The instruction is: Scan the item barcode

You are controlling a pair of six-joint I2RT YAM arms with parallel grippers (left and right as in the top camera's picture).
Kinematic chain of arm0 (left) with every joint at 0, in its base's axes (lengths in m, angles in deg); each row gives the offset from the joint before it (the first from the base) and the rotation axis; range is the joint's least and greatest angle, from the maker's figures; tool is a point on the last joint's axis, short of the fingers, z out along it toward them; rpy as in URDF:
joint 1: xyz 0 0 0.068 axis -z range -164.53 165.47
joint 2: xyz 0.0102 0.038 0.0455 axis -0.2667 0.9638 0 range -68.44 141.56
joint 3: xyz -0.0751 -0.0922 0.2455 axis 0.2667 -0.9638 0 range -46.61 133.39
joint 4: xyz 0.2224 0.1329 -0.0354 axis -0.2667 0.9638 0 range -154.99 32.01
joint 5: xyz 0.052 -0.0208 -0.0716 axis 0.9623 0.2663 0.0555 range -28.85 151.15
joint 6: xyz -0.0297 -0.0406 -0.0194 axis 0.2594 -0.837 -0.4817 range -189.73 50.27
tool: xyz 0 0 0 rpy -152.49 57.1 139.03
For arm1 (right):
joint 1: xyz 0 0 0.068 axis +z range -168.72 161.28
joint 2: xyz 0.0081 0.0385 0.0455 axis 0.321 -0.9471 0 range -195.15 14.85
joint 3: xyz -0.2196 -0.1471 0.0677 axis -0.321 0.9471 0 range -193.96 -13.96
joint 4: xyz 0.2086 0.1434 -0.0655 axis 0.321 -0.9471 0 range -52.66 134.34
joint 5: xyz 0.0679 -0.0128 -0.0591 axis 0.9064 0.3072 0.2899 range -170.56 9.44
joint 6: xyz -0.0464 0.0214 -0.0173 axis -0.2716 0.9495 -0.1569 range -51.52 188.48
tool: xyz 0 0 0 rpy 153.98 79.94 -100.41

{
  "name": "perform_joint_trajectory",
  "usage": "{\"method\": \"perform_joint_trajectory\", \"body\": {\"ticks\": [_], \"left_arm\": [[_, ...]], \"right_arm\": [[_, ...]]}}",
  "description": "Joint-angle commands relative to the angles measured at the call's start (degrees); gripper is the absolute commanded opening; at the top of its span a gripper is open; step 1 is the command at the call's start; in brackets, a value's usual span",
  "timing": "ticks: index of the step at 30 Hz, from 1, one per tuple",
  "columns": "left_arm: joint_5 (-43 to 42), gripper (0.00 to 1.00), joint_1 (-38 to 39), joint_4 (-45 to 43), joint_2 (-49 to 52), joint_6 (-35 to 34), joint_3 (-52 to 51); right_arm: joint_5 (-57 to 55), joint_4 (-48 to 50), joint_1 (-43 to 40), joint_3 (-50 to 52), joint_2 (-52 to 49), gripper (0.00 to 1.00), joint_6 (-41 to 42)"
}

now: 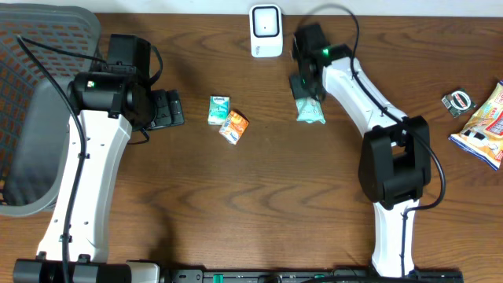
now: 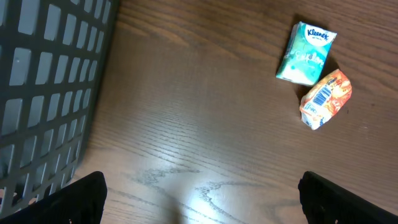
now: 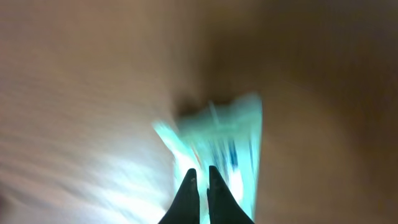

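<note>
Black fingers (image 3: 188, 194) of the right gripper (image 3: 203, 173) sat closest to the right wrist lens, pressed together on the near edge of a pale teal plastic packet (image 3: 233, 134), which was smeared by blur. Seen from overhead, that packet lay just in front of the gripper. Its long axis ran from the table's far side toward the robot, with one narrow end under the fingers and the other pointing at the near edge. Which face carried a barcode could not be told. A white boxy scanner (image 1: 266, 30) stood at the far edge, just left of the gripper and near the packet. Bare brown wooden table (image 1: 314, 181) spread in front of the packet and to its right, as far as a yellow snack bag (image 1: 483, 126) at the right edge. Left of the packet, well apart, lay a small teal tissue pack (image 2: 306, 53) just beside an orange packet (image 2: 325, 98). The left gripper (image 2: 199, 186) hung with jaws wide apart beside a grey mesh basket (image 2: 43, 81).
</note>
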Motion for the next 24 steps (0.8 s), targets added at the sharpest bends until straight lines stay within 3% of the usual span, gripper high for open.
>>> {"method": "perform_joint_trajectory", "body": {"ticks": [1,4,6,10,14,19,24], "left_arm": [[0.57,0.98,-0.28,0.17,0.09,0.79,-0.11],[0.57,0.98,-0.28,0.17,0.09,0.79,-0.11],[0.57,0.98,-0.28,0.17,0.09,0.79,-0.11],[0.57,0.98,-0.28,0.17,0.09,0.79,-0.11],[0.57,0.98,-0.28,0.17,0.09,0.79,-0.11],[0.57,0.98,-0.28,0.17,0.09,0.79,-0.11],[0.57,0.98,-0.28,0.17,0.09,0.79,-0.11]], "right_arm": [[0.50,6.73,1.62,-5.97,0.11,0.01,-0.11],[0.50,17.97,2.58,-5.99,-0.04,0.01,-0.11],[0.04,20.15,2.73,-5.97,-0.24,0.01,-0.07],[0.07,13.22,2.29,-5.92,-0.24,0.20,-0.09],[0.04,-3.85,0.83,-5.22,-0.24,0.52,-1.01],[0.04,-11.65,0.02,-1.55,-0.24,0.64,-1.40],[0.04,-5.57,-0.02,7.26,-0.24,0.68,-1.38]]}}
